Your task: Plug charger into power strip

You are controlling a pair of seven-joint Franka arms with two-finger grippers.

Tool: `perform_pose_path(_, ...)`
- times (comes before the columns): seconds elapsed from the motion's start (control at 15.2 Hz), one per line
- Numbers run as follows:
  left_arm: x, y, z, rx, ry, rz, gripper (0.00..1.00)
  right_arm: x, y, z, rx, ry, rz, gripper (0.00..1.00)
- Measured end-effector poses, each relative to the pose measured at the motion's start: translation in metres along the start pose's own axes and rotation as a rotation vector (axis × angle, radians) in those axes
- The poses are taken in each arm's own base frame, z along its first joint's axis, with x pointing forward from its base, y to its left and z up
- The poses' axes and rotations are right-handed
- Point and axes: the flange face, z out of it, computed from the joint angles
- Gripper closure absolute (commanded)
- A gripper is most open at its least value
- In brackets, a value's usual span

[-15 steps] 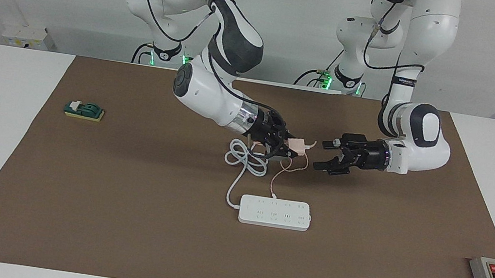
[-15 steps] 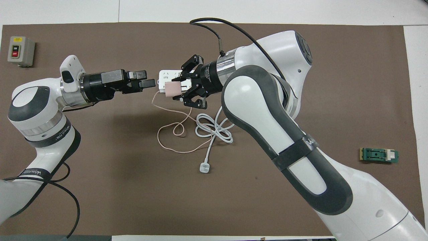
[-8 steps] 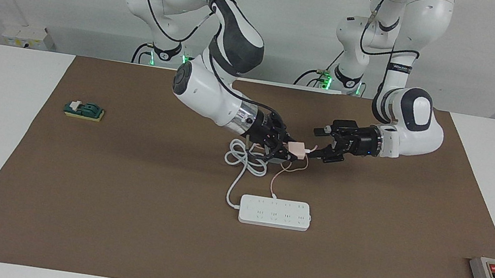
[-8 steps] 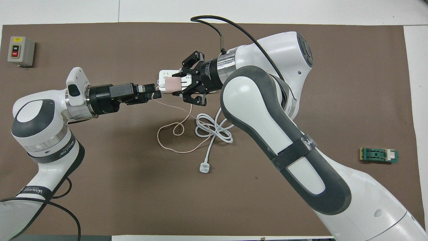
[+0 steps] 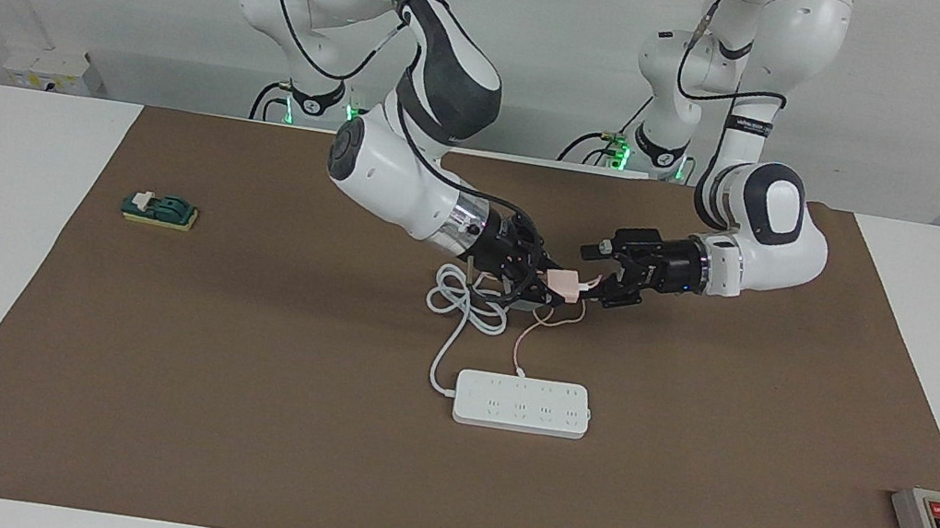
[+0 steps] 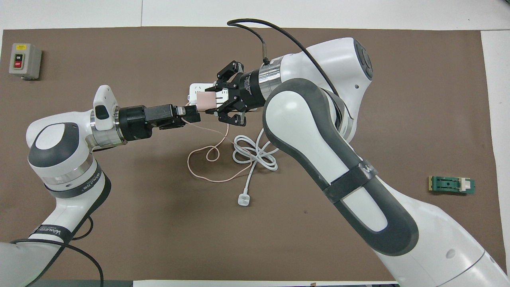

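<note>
Closing in since earlier, left gripper (image 5: 597, 276) jaws spread at the charger (image 5: 562, 280); right gripper (image 5: 543, 286) jaws clamp it mid-frame above the power strip.

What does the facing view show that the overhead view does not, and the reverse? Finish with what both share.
Facing view only: the whole power strip flat on the mat, and the charger held up off the mat. Overhead view only: the white plug on the thick cord's end; there the right gripper covers most of the power strip. Both: the right gripper shut on the charger, the open left gripper at its cable end, and the grey button box.
</note>
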Motion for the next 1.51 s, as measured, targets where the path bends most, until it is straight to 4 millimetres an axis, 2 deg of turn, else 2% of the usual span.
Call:
perform_pose_path(0.53, 0.01, 0.005, 0.006, -0.004, 0.001, 0.017, 0.0, 0.0, 0.0, 0.0, 0.001, 0.0, 0.0, 1.0)
perform_pose_path(0.79, 0.023, -0.003, 0.012, -0.009, 0.002, 0.013, 0.0, 0.0, 0.0, 0.0, 0.001, 0.0, 0.0, 1.0)
perform_pose_path(1.18, 0.026, -0.005, 0.016, -0.012, -0.001, 0.014, 0.0, 0.0, 0.0, 0.0, 0.002, 0.0, 0.0, 1.0)
perform_pose_path(1.32, 0.027, -0.002, 0.016, -0.015, -0.001, 0.019, 0.1, 0.0, 0.0, 0.0, 0.002, 0.0, 0.0, 1.0)
perform_pose_path(1.38, 0.028, -0.001, 0.016, -0.016, -0.002, 0.021, 0.2, 0.0, 0.0, 0.0, 0.002, 0.0, 0.0, 1.0)
perform_pose_path(1.51, 0.029, 0.0, 0.016, -0.018, -0.002, 0.024, 0.55, 0.0, 0.0, 0.0, 0.002, 0.0, 0.0, 1.0)
